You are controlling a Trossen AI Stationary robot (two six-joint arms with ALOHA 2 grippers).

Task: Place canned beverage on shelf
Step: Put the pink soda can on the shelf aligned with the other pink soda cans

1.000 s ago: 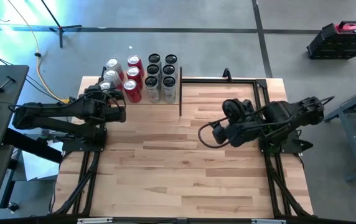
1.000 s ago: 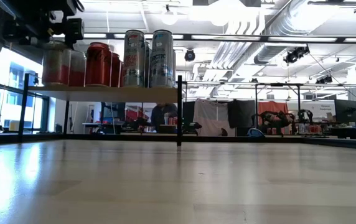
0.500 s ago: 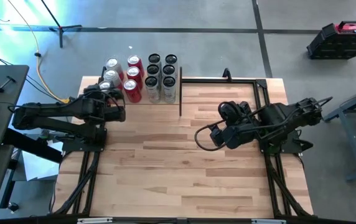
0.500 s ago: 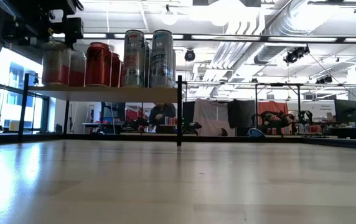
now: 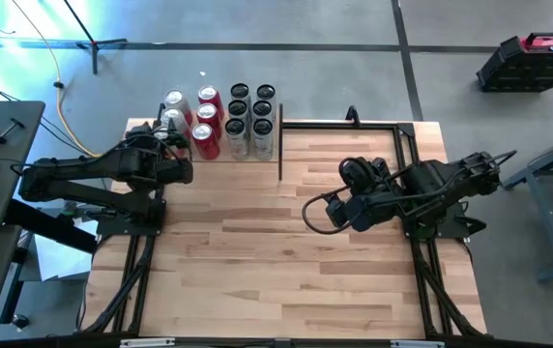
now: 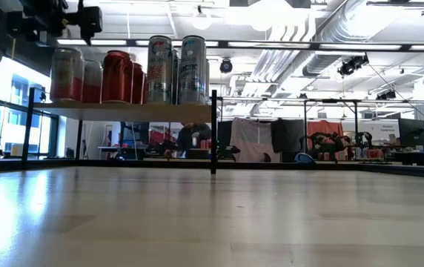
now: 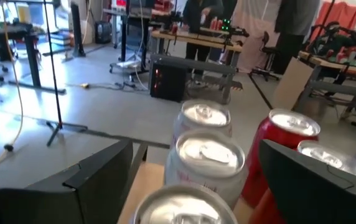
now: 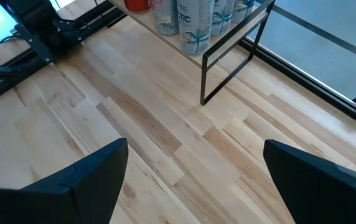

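Left gripper [image 7: 190, 186] spread above cans [image 5: 173, 121] at shelf [image 6: 123, 110] left edge; risks clipping one. Right gripper [image 8: 193, 180] spread, idle.

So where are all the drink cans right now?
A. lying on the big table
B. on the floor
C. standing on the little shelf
C: in the low view the cans stand upright in rows on the shelf, raised above the table.
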